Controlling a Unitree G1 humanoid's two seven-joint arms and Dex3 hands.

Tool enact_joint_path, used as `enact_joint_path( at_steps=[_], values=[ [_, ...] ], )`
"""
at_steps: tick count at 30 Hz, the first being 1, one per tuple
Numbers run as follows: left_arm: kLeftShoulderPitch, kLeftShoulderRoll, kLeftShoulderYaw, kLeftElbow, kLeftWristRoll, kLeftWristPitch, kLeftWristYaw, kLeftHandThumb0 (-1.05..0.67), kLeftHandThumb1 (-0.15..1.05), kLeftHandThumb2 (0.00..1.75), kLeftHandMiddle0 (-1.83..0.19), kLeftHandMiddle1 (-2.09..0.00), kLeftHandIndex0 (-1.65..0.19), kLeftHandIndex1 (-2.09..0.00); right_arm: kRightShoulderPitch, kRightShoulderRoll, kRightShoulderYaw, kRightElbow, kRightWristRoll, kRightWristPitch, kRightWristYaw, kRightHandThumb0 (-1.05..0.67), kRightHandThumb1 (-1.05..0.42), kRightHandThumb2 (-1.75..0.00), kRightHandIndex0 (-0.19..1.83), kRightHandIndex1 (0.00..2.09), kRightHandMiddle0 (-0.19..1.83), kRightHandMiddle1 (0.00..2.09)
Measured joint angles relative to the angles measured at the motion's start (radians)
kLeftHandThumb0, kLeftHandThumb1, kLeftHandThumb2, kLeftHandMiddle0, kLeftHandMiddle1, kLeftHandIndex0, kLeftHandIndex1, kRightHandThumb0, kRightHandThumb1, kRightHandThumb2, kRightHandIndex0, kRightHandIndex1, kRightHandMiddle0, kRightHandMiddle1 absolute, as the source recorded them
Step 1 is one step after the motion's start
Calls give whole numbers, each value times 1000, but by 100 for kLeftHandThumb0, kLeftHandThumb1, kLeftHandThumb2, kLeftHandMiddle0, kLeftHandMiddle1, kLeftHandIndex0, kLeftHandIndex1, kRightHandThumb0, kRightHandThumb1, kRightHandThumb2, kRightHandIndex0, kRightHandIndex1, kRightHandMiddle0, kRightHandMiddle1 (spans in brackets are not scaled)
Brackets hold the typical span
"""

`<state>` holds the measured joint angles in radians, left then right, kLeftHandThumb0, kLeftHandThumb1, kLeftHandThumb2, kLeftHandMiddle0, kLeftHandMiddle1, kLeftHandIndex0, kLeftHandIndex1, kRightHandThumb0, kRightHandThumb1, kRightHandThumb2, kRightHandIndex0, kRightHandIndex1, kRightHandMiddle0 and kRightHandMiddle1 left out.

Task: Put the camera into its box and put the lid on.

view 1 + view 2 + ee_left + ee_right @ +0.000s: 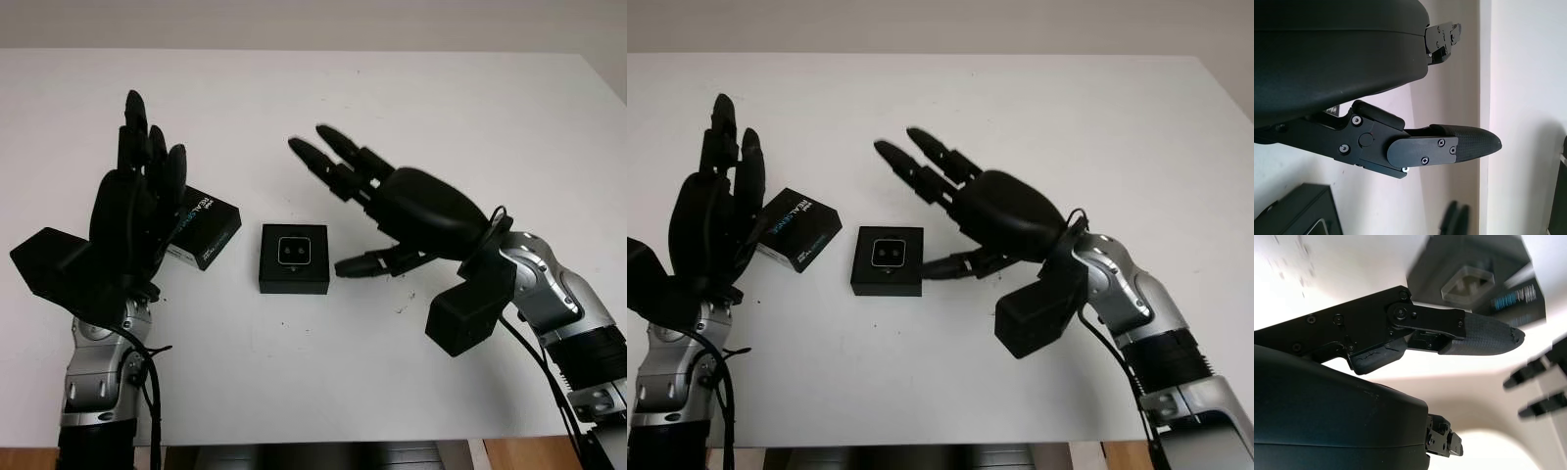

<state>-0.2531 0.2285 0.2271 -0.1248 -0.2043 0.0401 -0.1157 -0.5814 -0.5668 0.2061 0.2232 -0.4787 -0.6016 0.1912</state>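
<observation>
The camera [294,252] sits in its open box [293,282] mid-table. The lid [204,227] lies just left, partly behind the raised left hand [135,211], fingers straight, holding nothing. The right hand [392,208] hovers just right of the box, fingers extended, empty.

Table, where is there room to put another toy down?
The white table is bare behind both hands and in front of the box. It is crowded in the middle: the lid by the left robot hand, the right robot hand beside the box.
</observation>
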Motion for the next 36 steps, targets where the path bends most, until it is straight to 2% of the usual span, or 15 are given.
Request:
enact_joint_path(
  at_steps=[7,9,10,13,14,15,17,19,23,24,26,31,36],
  values=[
    [-59,66,41,44,-5,-7,-33,-71,105,43,19,0,19,0,-4,38,-37,-61,118,151,74,-82,-105,-60,-19,0,-19,0],
    [-76,107,45,65,6,-6,-52,-70,105,40,19,0,19,0,-4,53,-46,-75,164,182,97,-81,-105,-59,-19,0,-19,0],
    [-85,137,46,82,18,-4,-65,-67,105,33,17,-1,17,-1,-3,64,-52,-82,192,202,111,-81,-105,-59,-19,0,-19,0],
    [-116,238,43,165,120,-58,-83,-57,104,15,-6,-9,-2,-11,7,89,-74,-108,271,284,151,-81,-105,-59,-19,0,-19,0],
    [-135,279,36,206,155,-92,-103,-50,101,9,-38,-14,-27,-20,13,94,-81,-116,289,307,157,-81,-105,-60,-19,0,-19,0],
    [-161,326,25,251,188,-130,-127,-48,99,7,-54,-16,-40,-24,17,100,-89,-122,304,327,161,-81,-105,-61,-19,0,-19,0],
    [-210,409,4,329,250,-199,-165,-44,96,5,-68,-17,-51,-26,20,111,-103,-128,335,357,169,-81,-105,-61,-19,0,-19,0],
    [-262,488,-40,392,320,-245,-221,-44,92,3,-61,-12,-47,-23,21,120,-118,-128,363,374,178,-80,-105,-62,-19,0,-19,0],
    [-404,612,-181,516,428,-297,-433,-57,84,3,-18,-1,-15,-5,17,127,-142,-130,401,419,196,-80,-105,-68,-19,1,-17,2],
    [-444,644,-231,541,487,-320,-482,-66,82,3,-4,-2,-2,-3,14,129,-148,-130,414,434,198,-79,-105,-68,-17,2,-15,3],
    [-497,696,-314,567,591,-365,-539,-72,80,4,5,-3,8,-3,7,133,-164,-128,431,458,198,-78,-105,-68,-16,3,-14,4],
    [-532,737,-420,610,732,-475,-568,-74,77,5,16,-3,19,-1,5,135,-184,-124,437,482,192,-77,-105,-66,-14,4,-13,5],
    [-536,738,-455,645,791,-527,-559,-71,80,6,19,0,19,0,5,136,-184,-112,426,470,183,-76,-105,-66,-14,5,-12,5]
  ],
)
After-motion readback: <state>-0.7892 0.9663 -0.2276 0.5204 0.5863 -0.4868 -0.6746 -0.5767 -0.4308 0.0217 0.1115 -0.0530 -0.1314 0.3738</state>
